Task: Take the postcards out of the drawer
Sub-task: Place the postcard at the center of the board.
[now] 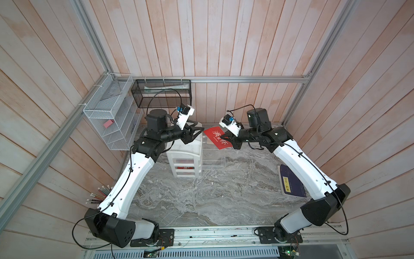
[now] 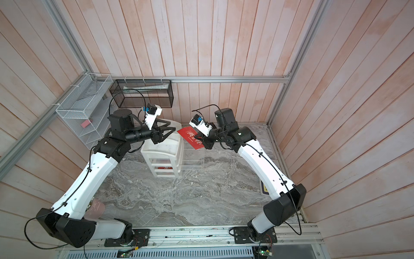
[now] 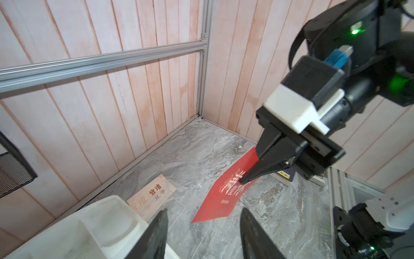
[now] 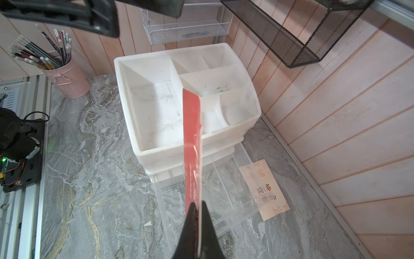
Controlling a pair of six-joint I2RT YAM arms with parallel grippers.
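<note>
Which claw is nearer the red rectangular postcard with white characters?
Right. The right claw is shut on one edge of the red rectangular postcard, holding it in the air. The left claw is open just off its other end, above the white plastic organiser.

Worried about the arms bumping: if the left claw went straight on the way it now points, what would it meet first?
Most likely the red postcard pinched in the right claw. In the left wrist view, the card's free corner lies dead ahead of the open left claw. The depth between them is hard to judge.

Beige postcard [image 3: 154, 192] — partly behind white organizer [image 3: 107, 215]
</note>
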